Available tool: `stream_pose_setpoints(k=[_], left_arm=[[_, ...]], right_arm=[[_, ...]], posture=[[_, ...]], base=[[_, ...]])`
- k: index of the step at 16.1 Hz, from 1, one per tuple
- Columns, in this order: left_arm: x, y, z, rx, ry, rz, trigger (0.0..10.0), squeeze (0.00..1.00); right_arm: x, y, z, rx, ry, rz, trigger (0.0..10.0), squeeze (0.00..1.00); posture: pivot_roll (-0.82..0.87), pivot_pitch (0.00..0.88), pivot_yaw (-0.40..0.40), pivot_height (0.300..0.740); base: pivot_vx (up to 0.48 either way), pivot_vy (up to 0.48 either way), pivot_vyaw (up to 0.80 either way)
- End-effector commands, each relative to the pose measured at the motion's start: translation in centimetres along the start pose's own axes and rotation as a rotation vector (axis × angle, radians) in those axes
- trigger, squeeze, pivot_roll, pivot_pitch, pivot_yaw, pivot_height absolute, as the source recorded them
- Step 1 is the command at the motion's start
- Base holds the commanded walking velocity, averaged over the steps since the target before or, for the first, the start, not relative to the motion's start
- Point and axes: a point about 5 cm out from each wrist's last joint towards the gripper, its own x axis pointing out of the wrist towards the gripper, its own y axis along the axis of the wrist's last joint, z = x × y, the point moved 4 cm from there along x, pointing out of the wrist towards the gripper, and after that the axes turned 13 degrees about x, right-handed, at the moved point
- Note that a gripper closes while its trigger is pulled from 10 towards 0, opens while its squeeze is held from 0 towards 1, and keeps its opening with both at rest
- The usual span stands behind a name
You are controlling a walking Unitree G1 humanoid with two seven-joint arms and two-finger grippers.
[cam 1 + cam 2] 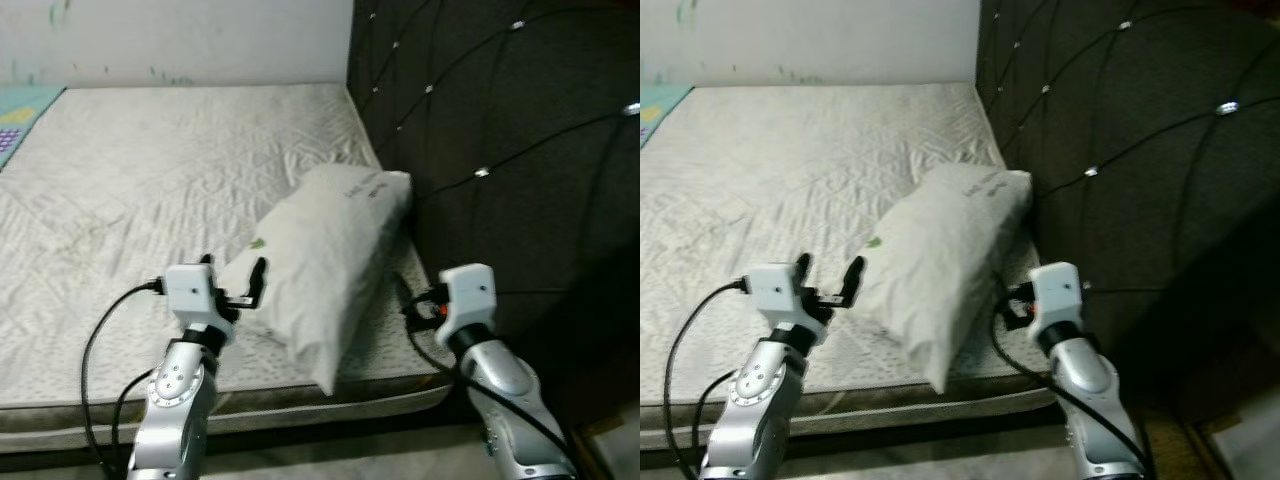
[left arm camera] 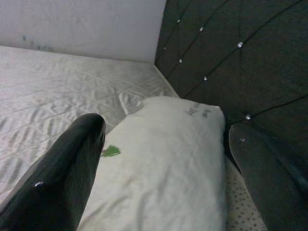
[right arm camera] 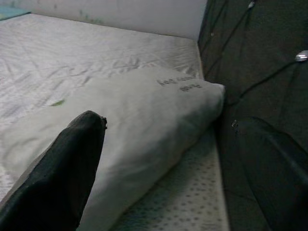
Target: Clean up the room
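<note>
**Grippers flanking pillow at bed's near corner**

Lying lengthwise on the quilted mattress point(image 1: 150, 190): a white pillow point(image 1: 325, 255), far end at about 1 o'clock against the dark tufted headboard point(image 1: 500, 150), near corner drooping over the mattress edge at about 6 o'clock. Hovering just at the pillow's 9 o'clock side: left gripper point(image 1: 827, 278), fingers point(image 2: 62, 178) spread wide, pillow showing between them without visible contact. Sitting at the pillow's 3 o'clock side, near the headboard: right gripper point(image 3: 168, 163), fingers point(image 3: 57, 173) likewise spread apart, framing pillow and mattress edge. Peeking in at 10 o'clock, beyond the mattress: a patterned mat point(image 1: 22, 112) against the pale wall point(image 1: 180, 40)
</note>
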Motion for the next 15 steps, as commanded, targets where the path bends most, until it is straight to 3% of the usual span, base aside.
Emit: stream_pose_setpoints(k=[1,8,15], left_arm=[[-0.23,-0.28,-0.91,0.009,0.026,-0.015,10.0,0.00],[-0.16,-0.28,-1.02,0.005,0.028,-0.016,10.0,0.00],[-0.12,-0.27,-0.94,0.001,0.026,-0.013,10.0,0.00]], right_arm=[[0.16,0.06,-0.54,0.003,0.012,0.001,10.0,0.00],[0.16,0.11,-0.82,-0.005,0.031,0.003,10.0,0.00],[0.13,0.06,-0.96,-0.010,0.041,0.000,10.0,0.00]], posture=[[-0.11,0.112,-0.019,0.740],[-0.11,0.114,-0.018,0.740],[-0.11,0.113,-0.018,0.740]], base=[[0.000,0.000,0.00],[0.000,0.000,0.00],[0.000,0.000,0.76]])
